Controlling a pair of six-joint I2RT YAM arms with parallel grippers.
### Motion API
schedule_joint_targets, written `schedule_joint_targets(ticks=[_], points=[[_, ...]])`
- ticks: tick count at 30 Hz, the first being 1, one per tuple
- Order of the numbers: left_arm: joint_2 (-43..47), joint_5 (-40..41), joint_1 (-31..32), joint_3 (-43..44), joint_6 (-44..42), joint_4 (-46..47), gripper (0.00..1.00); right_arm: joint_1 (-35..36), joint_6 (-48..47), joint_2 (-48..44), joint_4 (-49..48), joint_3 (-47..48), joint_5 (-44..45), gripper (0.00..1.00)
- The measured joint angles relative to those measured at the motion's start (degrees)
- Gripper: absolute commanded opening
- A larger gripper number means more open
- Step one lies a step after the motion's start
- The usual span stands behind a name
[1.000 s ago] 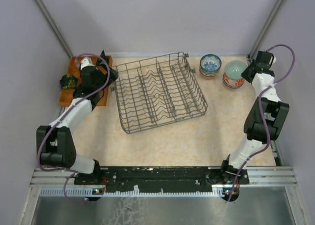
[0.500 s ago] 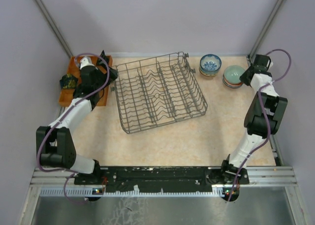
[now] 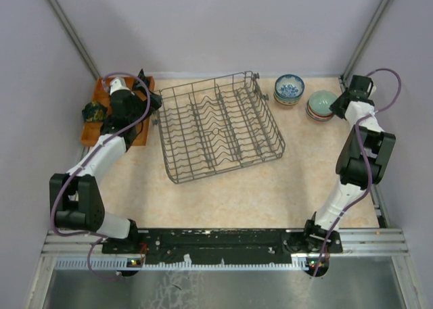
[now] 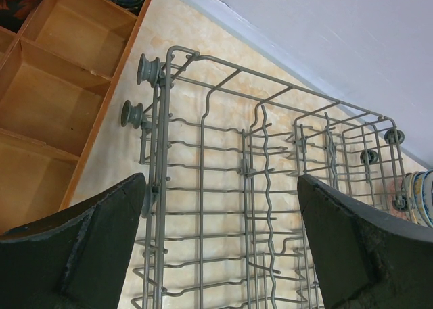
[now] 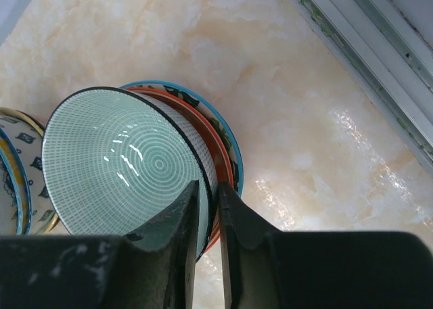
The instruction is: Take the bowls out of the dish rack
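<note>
Top external | pale green bowl (image 3: 322,103) just lowered onto upper-right stack (image 5: 230,150) | right gripper (image 5: 208,207) pinching its rim | left gripper (image 4: 221,184) wide | dish rack (image 3: 220,126) bare

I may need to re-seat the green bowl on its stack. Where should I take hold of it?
The green bowl sits nested, open side up, so only its thin rim is free. Pinch the rim from above, one jaw inside, one outside, on the side away from the blue bowl, where the right gripper straddles it.
</note>
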State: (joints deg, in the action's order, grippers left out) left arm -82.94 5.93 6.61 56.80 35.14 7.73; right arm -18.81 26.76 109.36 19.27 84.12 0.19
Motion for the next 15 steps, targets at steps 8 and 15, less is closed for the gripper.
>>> schedule_joint_targets(ticks=[8, 15], points=[[0.0, 0.0, 0.0, 0.0, 0.0, 0.0, 0.99, 0.0, 0.3, 0.0, -0.9, 0.0, -0.3, 0.28], [0.0, 0.0, 0.0, 0.0, 0.0, 0.2, 0.99, -0.2, 0.3, -0.2, -0.8, -0.2, 0.0, 0.33]])
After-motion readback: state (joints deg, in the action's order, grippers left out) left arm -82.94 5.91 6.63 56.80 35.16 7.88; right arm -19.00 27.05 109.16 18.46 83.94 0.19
